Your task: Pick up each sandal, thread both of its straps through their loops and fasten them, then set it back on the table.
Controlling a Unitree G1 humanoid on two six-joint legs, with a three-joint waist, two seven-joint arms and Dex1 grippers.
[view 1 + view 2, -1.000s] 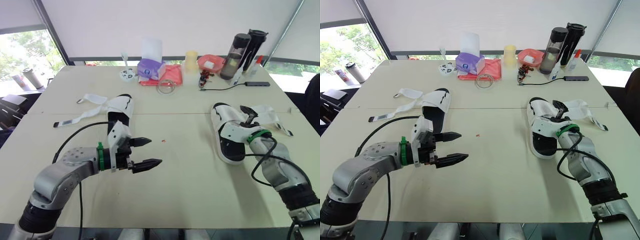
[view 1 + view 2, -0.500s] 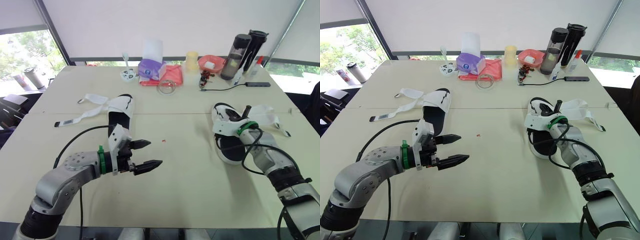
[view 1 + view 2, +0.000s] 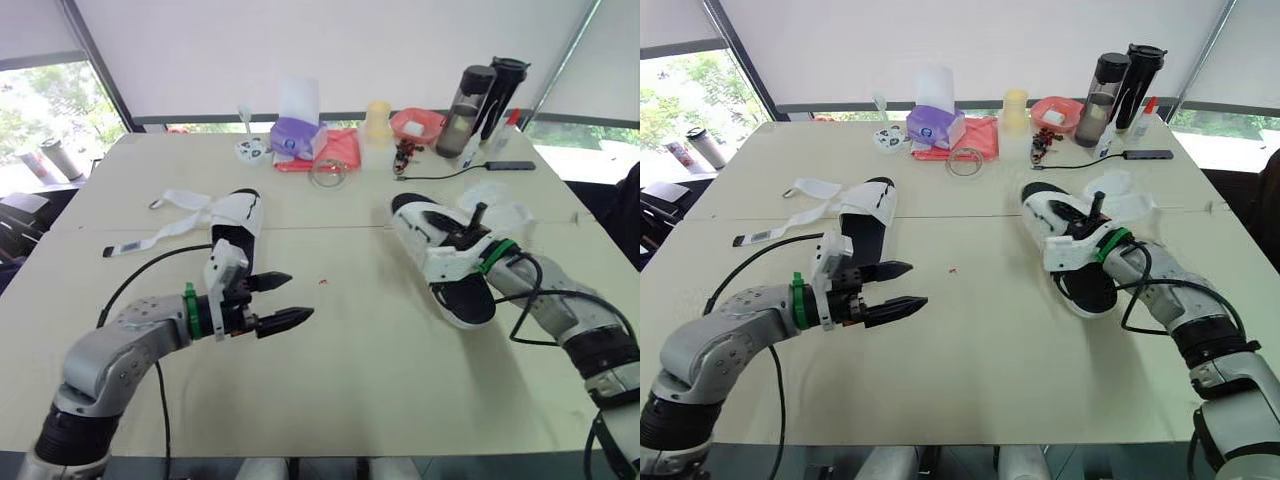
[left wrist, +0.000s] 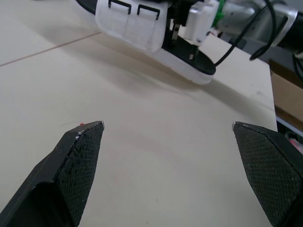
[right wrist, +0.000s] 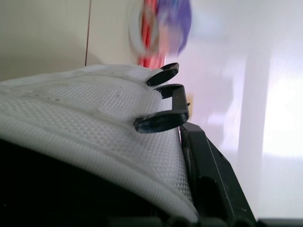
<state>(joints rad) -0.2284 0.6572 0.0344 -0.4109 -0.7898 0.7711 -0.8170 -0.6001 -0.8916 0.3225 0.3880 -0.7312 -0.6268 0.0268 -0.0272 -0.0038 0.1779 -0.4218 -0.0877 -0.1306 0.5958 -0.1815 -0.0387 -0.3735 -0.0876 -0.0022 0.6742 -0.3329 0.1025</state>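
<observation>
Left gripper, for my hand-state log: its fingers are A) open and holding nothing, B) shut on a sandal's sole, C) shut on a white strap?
A: the left gripper has its fingers spread wide apart, with just bare table between them.

Soft daylight is pouring in through the windows (image 3: pixel 45 125) behind the tabletop (image 3: pixel 380 390), lighting it brightly and evenly. The left hand (image 3: pixel 300 296) is casting only a faint, diffuse shadow. In the right wrist view, white glare is washing out the background beyond the right sandal (image 5: pixel 85 104), and its underside is sinking into black.
</observation>
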